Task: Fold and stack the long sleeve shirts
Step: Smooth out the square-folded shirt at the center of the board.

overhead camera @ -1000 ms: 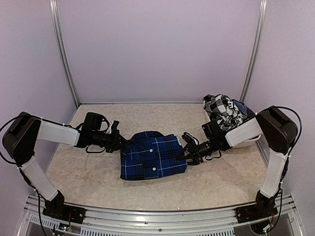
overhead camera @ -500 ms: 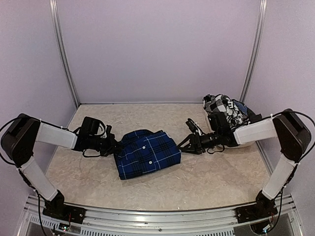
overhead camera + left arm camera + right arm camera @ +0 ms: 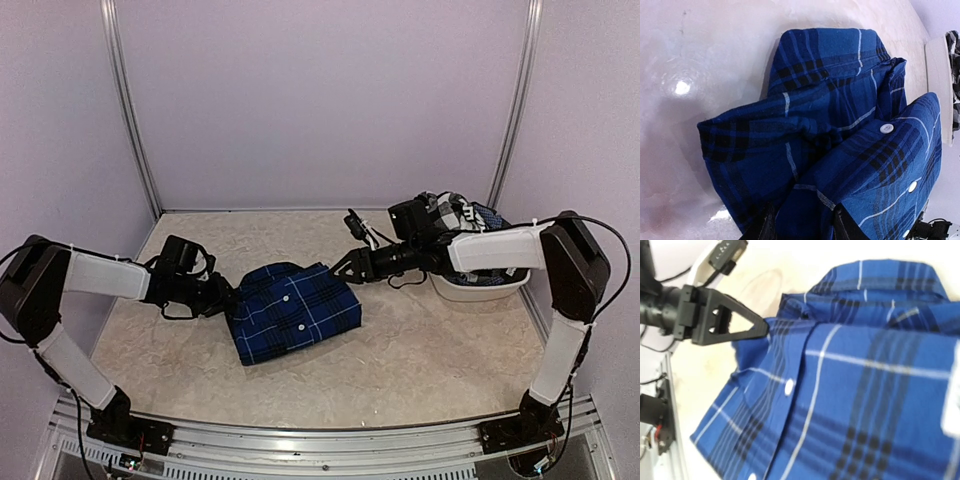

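Top external: mounted high behind the arm bases (image 3: pixel 118 428), looks down and forward across the whole table (image 3: pixel 420 370) to the back wall (image 3: pixel 320 100); wide and far.
Left wrist: low, very near the blue shirt (image 3: pixel 840 150), looks along it toward the bin (image 3: pixel 939 75); own fingers (image 3: pixel 766 227) at bottom edge.
Right wrist: close over the same shirt, faces the left gripper (image 3: pixel 765 330).
Shared by all three: the shirt. Top and left wrist: bin. Top and right wrist: left gripper.

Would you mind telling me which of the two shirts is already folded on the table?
The royal blue plaid shirt, lying folded on the table; the black-and-white checked shirt sits crumpled in the white tub at the right rear.
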